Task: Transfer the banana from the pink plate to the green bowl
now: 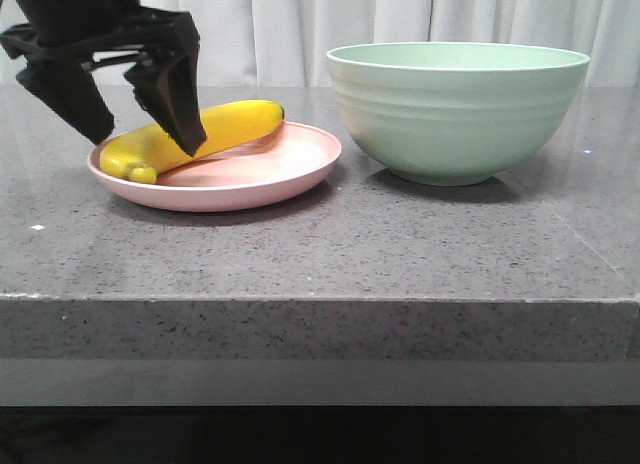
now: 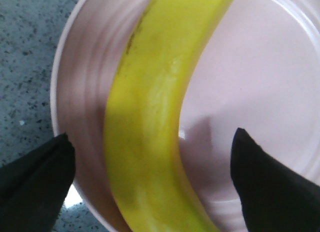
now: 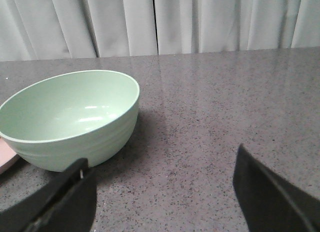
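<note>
The yellow banana (image 1: 215,129) lies on the pink plate (image 1: 290,169) at the left of the table. My left gripper (image 1: 145,139) is open, one finger on each side of the banana's middle, just over the plate. In the left wrist view the banana (image 2: 150,122) runs between the two black fingertips (image 2: 260,177) with gaps on both sides, above the plate (image 2: 250,82). The green bowl (image 1: 455,109) stands empty to the right of the plate. My right gripper (image 3: 160,192) is open and empty over bare table, right of the bowl (image 3: 70,117).
The grey speckled stone table (image 1: 320,254) has its front edge near the camera. A white curtain (image 1: 400,24) hangs behind the table. A sliver of the pink plate (image 3: 5,159) shows beside the bowl in the right wrist view.
</note>
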{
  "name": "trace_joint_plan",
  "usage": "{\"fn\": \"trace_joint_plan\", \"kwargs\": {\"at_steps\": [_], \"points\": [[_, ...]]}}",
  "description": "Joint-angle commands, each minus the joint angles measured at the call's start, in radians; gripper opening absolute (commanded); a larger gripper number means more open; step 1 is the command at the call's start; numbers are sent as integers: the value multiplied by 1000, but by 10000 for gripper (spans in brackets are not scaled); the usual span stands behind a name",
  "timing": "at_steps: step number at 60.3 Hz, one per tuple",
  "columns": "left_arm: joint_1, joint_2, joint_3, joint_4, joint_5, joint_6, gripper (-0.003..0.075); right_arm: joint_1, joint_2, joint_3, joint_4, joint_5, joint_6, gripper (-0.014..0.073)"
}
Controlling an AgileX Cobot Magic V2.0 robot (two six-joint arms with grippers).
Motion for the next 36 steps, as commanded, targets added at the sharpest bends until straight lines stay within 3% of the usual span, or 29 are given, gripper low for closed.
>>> {"fn": "trace_joint_plan", "kwargs": {"at_steps": [1,36], "points": [[-8,-30,-30,-9,-37,-9,617,-6,15,-34,-7,-80,-4,580],[-25,1,-30,-9,-51,-9,617,-6,15,-34,-7,-80,-4,580]]}}
